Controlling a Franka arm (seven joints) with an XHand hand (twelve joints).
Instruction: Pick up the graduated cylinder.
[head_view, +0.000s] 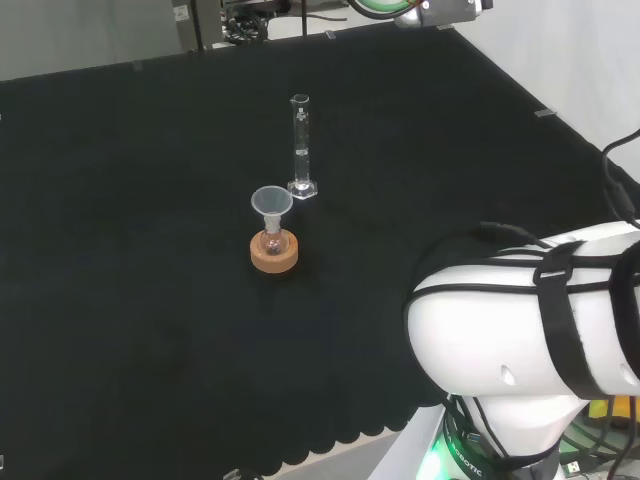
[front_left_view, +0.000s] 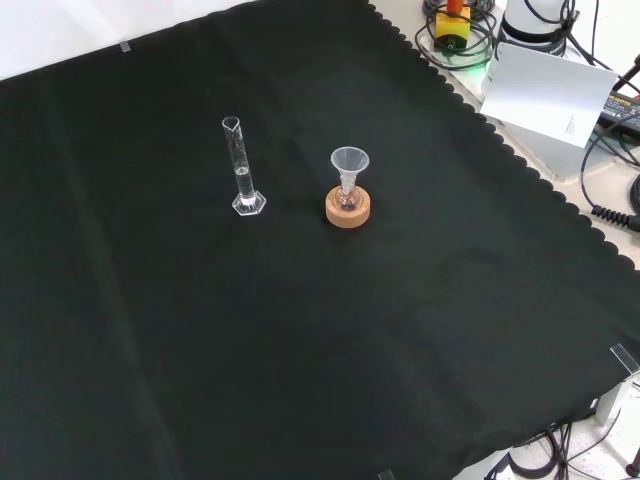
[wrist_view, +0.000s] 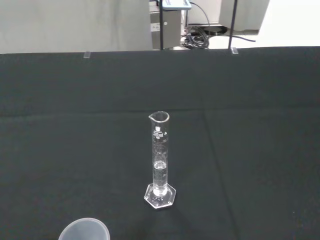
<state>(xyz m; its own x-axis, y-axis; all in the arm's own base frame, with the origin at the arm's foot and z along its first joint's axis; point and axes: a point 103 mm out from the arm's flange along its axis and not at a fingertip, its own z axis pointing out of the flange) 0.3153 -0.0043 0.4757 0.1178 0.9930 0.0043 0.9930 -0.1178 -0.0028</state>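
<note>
Here the graduated cylinder (head_view: 301, 146) stands upright on its hexagonal foot on the black cloth (head_view: 120, 250) of the counter, untouched, with a little clear liquid low in its tube. In the head view it rises just behind and to the right of a funnel (head_view: 271, 203) set in a small flask on a cork ring (head_view: 274, 253). Whether the hand's fingers are spread or curled cannot be told.

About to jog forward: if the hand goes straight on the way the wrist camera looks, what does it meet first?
Probably the graduated cylinder, upright on the black cloth near the middle of the wrist view. The funnel sits nearer but low and off to one side, likely clear of the line. Depth is hard to judge.
</note>
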